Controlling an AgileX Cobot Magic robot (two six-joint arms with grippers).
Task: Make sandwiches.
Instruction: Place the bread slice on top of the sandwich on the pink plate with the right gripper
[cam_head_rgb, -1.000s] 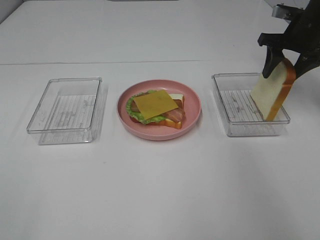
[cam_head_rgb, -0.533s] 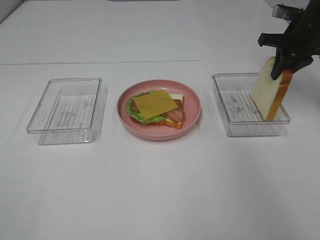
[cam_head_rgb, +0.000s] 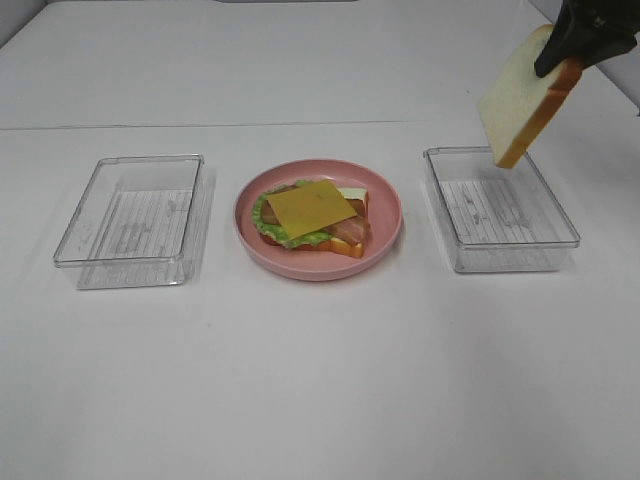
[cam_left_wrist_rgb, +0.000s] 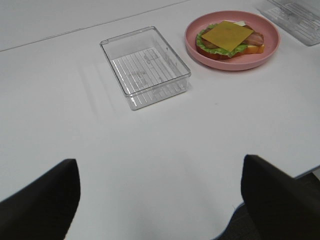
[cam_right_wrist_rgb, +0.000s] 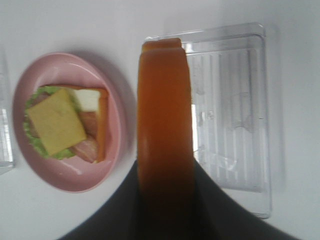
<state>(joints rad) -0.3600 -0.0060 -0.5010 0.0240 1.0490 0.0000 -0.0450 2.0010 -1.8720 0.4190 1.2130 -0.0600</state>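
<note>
On the pink plate (cam_head_rgb: 388, 205) lies an open sandwich (cam_head_rgb: 312, 213): a bread slice, green lettuce, bacon strips and a yellow cheese square on top. My right gripper (cam_head_rgb: 560, 55) is shut on a second bread slice (cam_head_rgb: 515, 95), white with an orange-brown crust, which hangs tilted in the air above the right tray (cam_head_rgb: 500, 250). In the right wrist view the crust (cam_right_wrist_rgb: 165, 125) fills the middle between the dark fingers of the gripper (cam_right_wrist_rgb: 166, 200), with the sandwich (cam_right_wrist_rgb: 60, 122) off to one side. My left gripper (cam_left_wrist_rgb: 160, 205) stands open over bare table, far from the sandwich (cam_left_wrist_rgb: 227, 37).
A clear plastic tray (cam_head_rgb: 130, 215) stands left of the plate with nothing in it. The right tray is bare under the lifted slice. The white table has a seam line running across behind the trays.
The right gripper closed on the bread slice that leaned in the right tray and lifted it up and slightly left, out of the tray. The left arm has not moved.
</note>
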